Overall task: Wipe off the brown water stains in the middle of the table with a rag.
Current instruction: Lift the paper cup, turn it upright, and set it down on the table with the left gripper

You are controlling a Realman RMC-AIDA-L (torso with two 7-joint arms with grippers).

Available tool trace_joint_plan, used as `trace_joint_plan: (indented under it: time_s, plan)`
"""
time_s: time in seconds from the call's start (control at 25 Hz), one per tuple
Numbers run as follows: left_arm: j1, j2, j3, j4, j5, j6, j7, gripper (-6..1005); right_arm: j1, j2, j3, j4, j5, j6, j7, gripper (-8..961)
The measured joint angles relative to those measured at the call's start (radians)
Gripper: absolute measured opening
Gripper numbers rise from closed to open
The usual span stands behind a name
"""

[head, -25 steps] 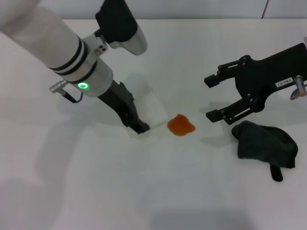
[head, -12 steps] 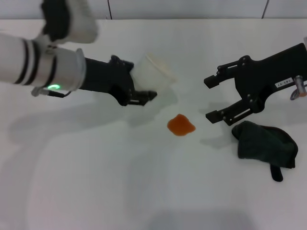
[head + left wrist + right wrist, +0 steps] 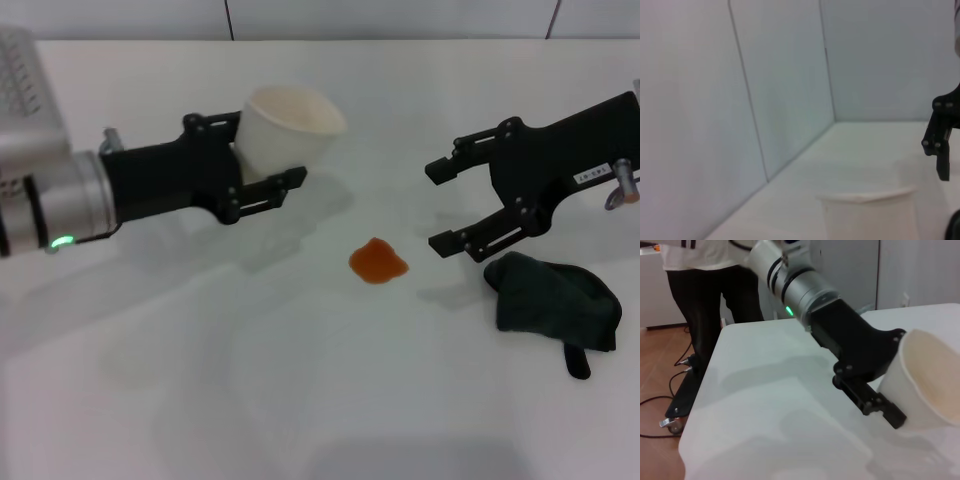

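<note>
White worktop (image 3: 300,400); orange-brown stain (image 3: 377,262) at centre; dark grey-green rag (image 3: 550,305) at lower right; white paper cup (image 3: 288,133) at upper left, cream inside.

Even bright light, soft shadows

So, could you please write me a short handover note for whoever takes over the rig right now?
Left gripper: shut on the white paper cup, held tilted above the table, on the robot's left of the stain.
Right gripper: open, empty, hovering on the robot's right, just beyond the rag.
Brown water stains: one orange-brown blotch mid-table, untouched.
Rag: bunched on the table at the right, not gripped.
Done: nothing wiped yet.
Left: pick up the rag with the right gripper, wipe the blotch away; the cup probably needs setting down clear of it.
</note>
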Motion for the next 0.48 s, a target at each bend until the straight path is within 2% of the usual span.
trace_joint_plan:
  time_s: [0.04,0.36,0.48]
  plan:
    - [0.016,0.000,-0.038,-0.070,-0.056,0.020,0.089,592,-0.001,0.000,0.002,-0.002,0.000,-0.001,0.001,869]
    - [0.014,0.003,-0.162,-0.283,-0.149,0.034,0.242,593,-0.001,-0.003,0.006,-0.013,0.003,-0.004,0.023,870]
    - [0.005,0.004,-0.177,-0.342,-0.154,0.008,0.257,593,-0.002,0.000,0.006,-0.025,0.000,-0.004,0.025,870]
